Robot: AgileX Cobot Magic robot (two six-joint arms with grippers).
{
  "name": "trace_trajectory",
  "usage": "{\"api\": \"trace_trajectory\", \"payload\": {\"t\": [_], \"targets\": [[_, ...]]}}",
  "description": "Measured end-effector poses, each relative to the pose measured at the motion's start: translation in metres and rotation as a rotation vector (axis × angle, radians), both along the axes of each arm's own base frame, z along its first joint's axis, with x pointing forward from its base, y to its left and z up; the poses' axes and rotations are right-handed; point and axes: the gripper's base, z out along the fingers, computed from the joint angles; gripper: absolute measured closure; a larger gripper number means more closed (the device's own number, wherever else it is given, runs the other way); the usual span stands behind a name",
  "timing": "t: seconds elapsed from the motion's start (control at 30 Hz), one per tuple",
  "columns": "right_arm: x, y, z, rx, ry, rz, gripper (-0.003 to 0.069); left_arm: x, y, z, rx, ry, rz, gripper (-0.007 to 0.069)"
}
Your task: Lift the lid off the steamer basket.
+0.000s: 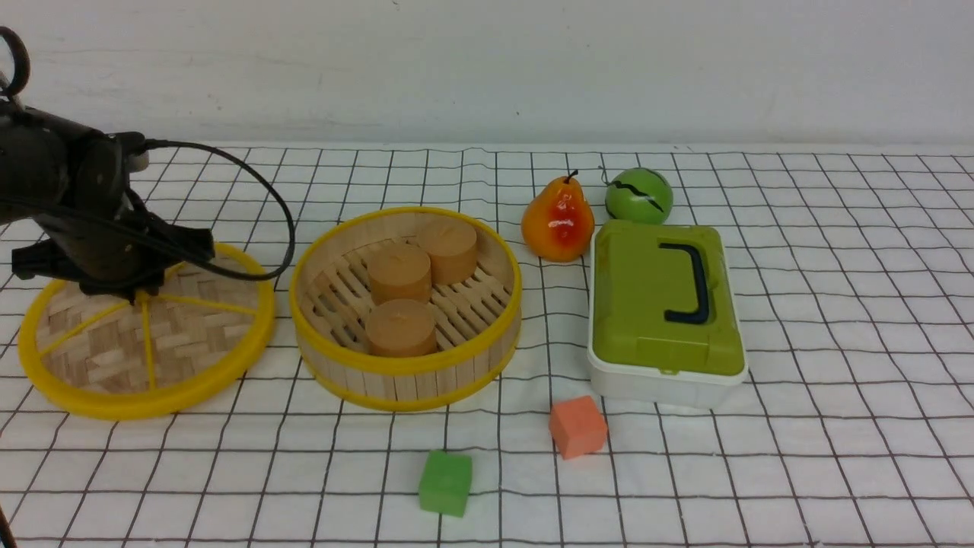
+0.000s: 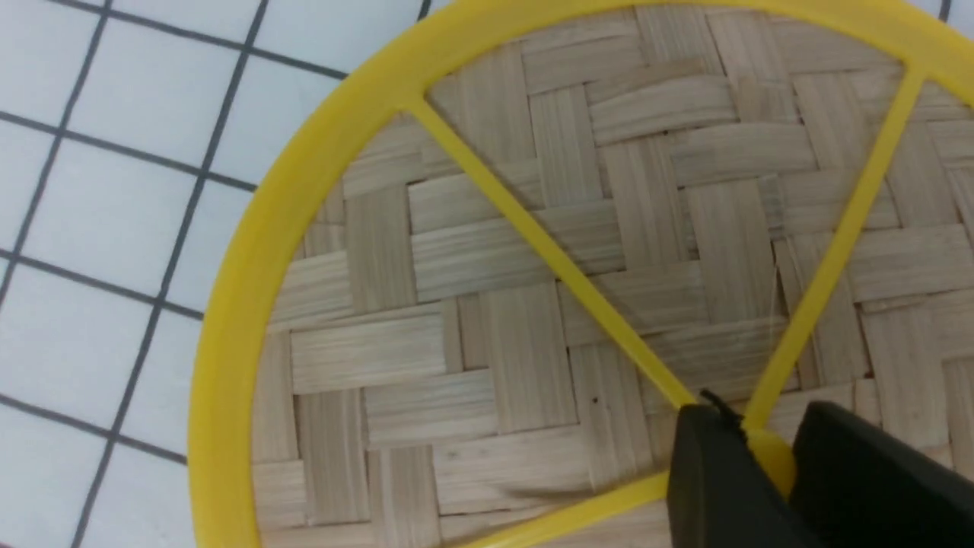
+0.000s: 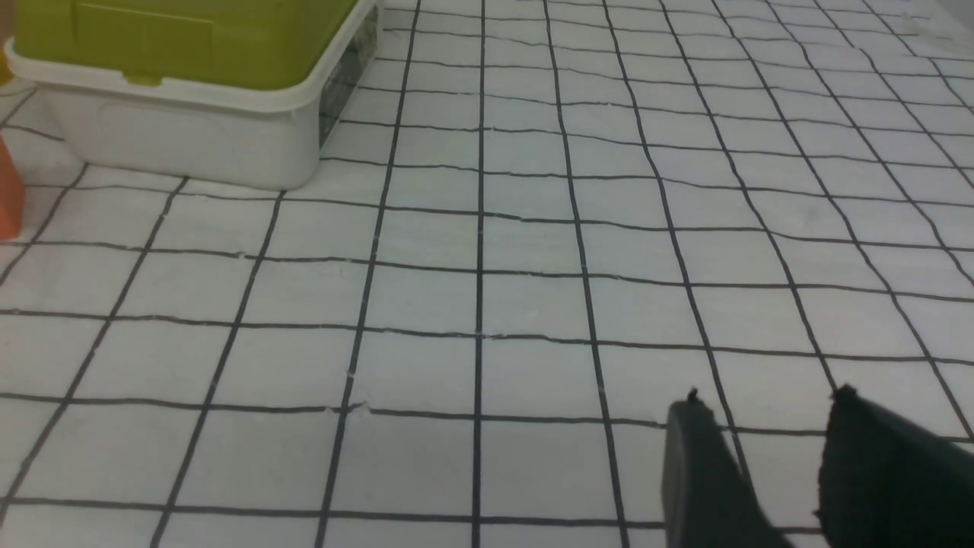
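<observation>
Lying on the bench [image 1: 837, 304] just left of the steamer basket [image 1: 403, 380], the lid [image 1: 144, 342] leaves three brown cylinders [image 1: 401, 274] exposed, so removal looks done. Left end effector [image 2: 761, 449] is opening at the lid's yellow hub, probably the only graspable feature. Right end effector [image 3: 767, 403] idles well apart, fingers spread, empty.
</observation>
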Motion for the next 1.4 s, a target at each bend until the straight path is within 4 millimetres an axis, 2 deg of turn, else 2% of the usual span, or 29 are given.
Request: {"api": "trace_trajectory", "payload": {"t": [0.03,0.07,0.17,0.27,0.3,0.37,0.4,0.43,0.5,0.57,0.63,0.67,0.8,0.87,0.9,0.93,1.0,1.07,1.13,1.27,1.4], "targets": [[0.0,0.0,0.0,0.0,0.0,0.0,0.0419,-0.001,-0.001,0.004,-0.004,-0.012,0.001,0.0417],[0.0,0.0,0.0,0.0,0.0,0.0,0.0419,-0.001,-0.001,0.005,-0.006,-0.014,0.002,0.0411],[0.0,0.0,0.0,0.0,0.0,0.0,0.0419,-0.01,-0.001,0.032,-0.011,-0.062,0.001,0.0353],[0.0,0.0,0.0,0.0,0.0,0.0,0.0419,-0.033,-0.001,0.084,-0.008,-0.165,-0.011,0.0361],[0.0,0.0,0.0,0.0,0.0,0.0,0.0419,-0.047,-0.002,0.11,-0.018,-0.231,-0.012,0.0381],[0.0,0.0,0.0,0.0,0.0,0.0,0.0419,-0.072,-0.005,0.149,-0.069,-0.337,-0.012,0.0431],[0.0,0.0,0.0,0.0,0.0,0.0,0.0419,-0.075,-0.005,0.153,-0.069,-0.349,-0.013,0.0431],[0.0,0.0,0.0,0.0,0.0,0.0,0.0419,-0.104,-0.011,0.187,-0.126,-0.448,-0.043,0.0491],[0.0,0.0,0.0,0.0,0.0,0.0,0.0419,-0.123,-0.014,0.203,-0.149,-0.504,-0.071,0.0528],[0.0,0.0,0.0,0.0,0.0,0.0,0.0419,-0.154,-0.021,0.218,-0.2,-0.581,-0.144,0.0592],[0.0,0.0,0.0,0.0,0.0,0.0,0.0419,-0.181,-0.028,0.214,-0.243,-0.618,-0.205,0.0636],[0.0,0.0,0.0,0.0,0.0,0.0,0.0419,-0.183,-0.029,0.213,-0.25,-0.622,-0.215,0.0637],[0.0,0.0,0.0,0.0,0.0,0.0,0.0419,-0.225,-0.039,0.168,-0.291,-0.58,-0.332,0.0637],[0.0,0.0,0.0,0.0,0.0,0.0,0.0419,-0.236,-0.042,0.151,-0.295,-0.557,-0.367,0.0637],[0.0,0.0,0.0,0.0,0.0,0.0,0.0419,-0.237,-0.042,0.149,-0.296,-0.553,-0.371,0.0637],[0.0,0.0,0.0,0.0,0.0,0.0,0.0419,-0.247,-0.044,0.133,-0.299,-0.527,-0.396,0.0637],[0.0,0.0,0.0,0.0,0.0,0.0,0.0419,-0.25,-0.045,0.12,-0.303,-0.5,-0.407,0.0637],[0.0,0.0,0.0,0.0,0.0,0.0,0.0419,-0.256,-0.045,0.095,-0.31,-0.437,-0.408,0.0637],[0.0,0.0,0.0,0.0,0.0,0.0,0.0419,-0.257,-0.044,0.082,-0.297,-0.41,-0.397,0.0637],[0.0,0.0,0.0,0.0,0.0,0.0,0.0419,-0.259,-0.038,0.072,-0.193,-0.421,-0.4,0.0637],[0.0,0.0,0.0,0.0,0.0,0.0,0.0419,-0.283,-0.032,0.069,-0.038,-0.502,-0.436,0.0637]]}}
